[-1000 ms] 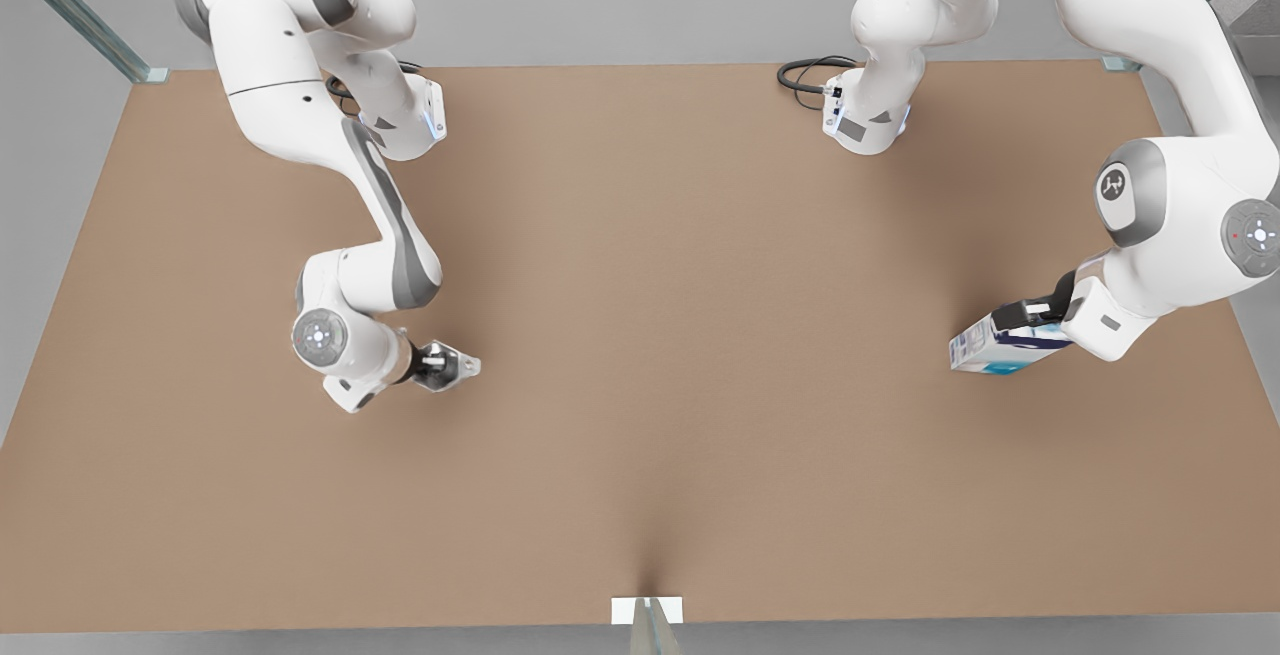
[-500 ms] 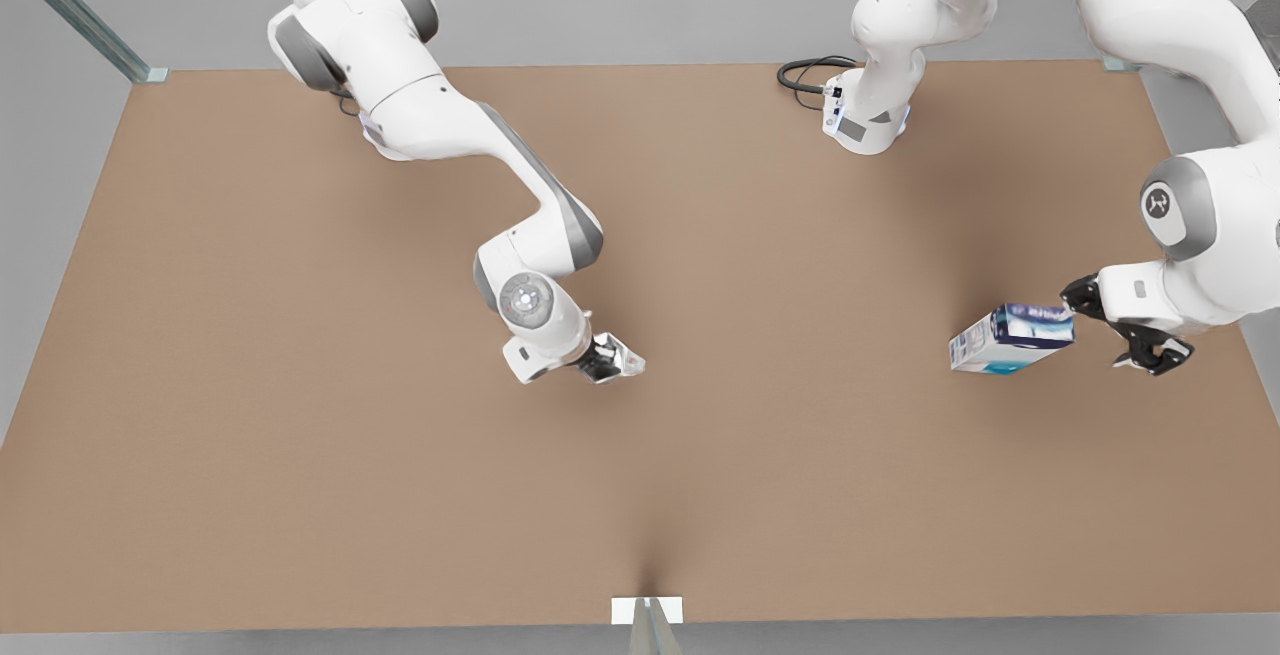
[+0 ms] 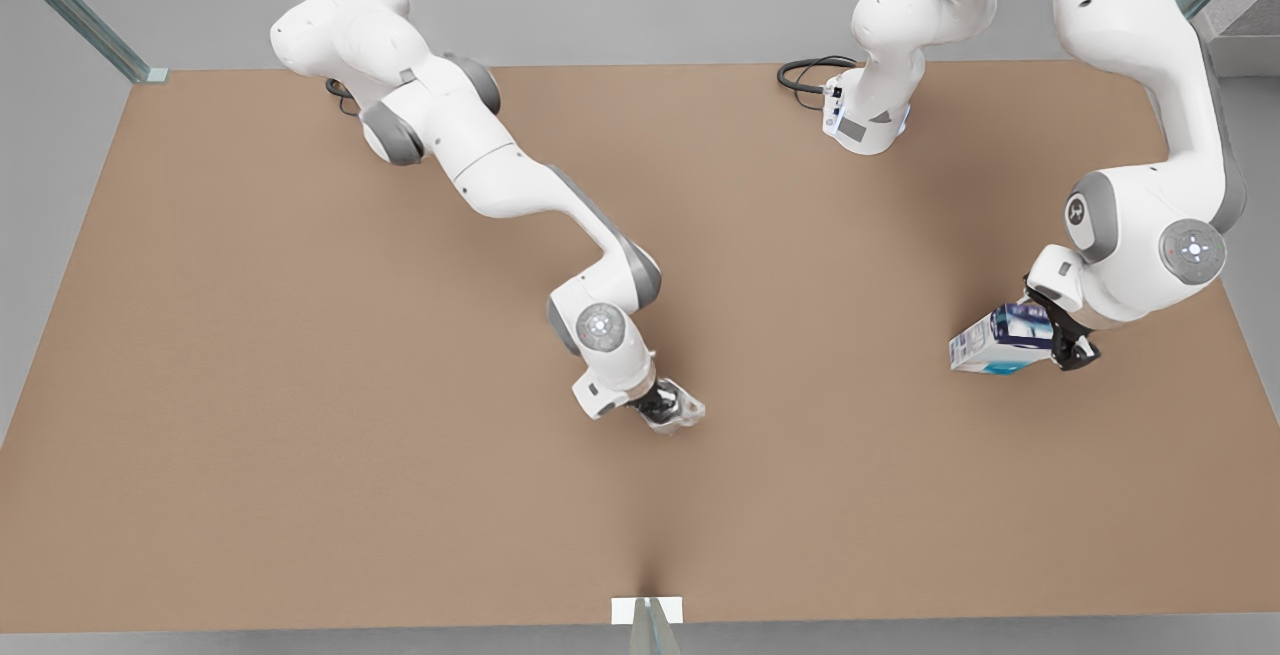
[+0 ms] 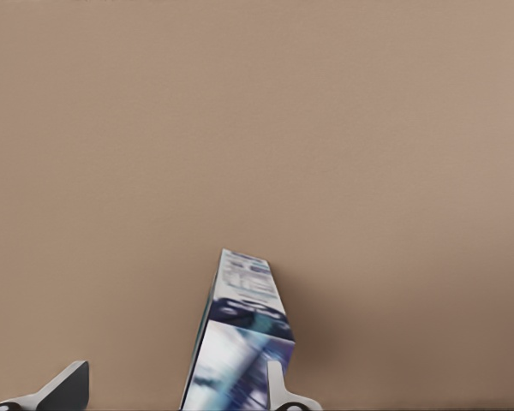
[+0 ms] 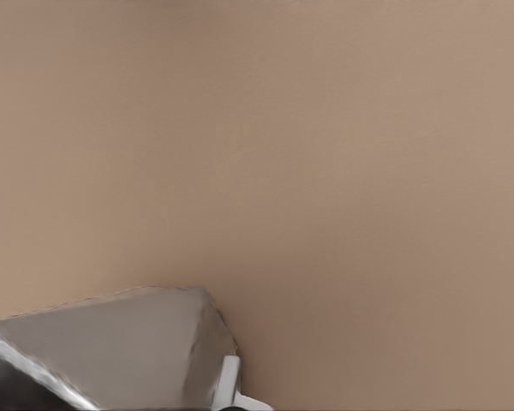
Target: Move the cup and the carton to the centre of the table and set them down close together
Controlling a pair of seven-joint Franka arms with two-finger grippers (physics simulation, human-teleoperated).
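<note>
- The right gripper (image 3: 672, 413) is clenched on the cup (image 3: 678, 410), just short of the middle of the table (image 3: 250, 415) in the front view; in the right wrist view the grey faceted cup (image 5: 111, 347) lies against one finger (image 5: 227, 385).
- To do this step well, I judge the cup should come down upright and low before the jaws part, so it does not tip.
- The left gripper (image 3: 1055, 330) stands at the near end of the carton (image 3: 1000, 338), far toward the front view's right. In the left wrist view its fingers (image 4: 64, 390) are spread, one beside the carton (image 4: 240, 342), so it looks released, not gripping.
- The carton seems to rest tilted on the table, well apart from the cup.
- It likely needs a square grip across its narrow faces before it is carried.
- Leave room beside the cup, so the two end close without knocking.
</note>
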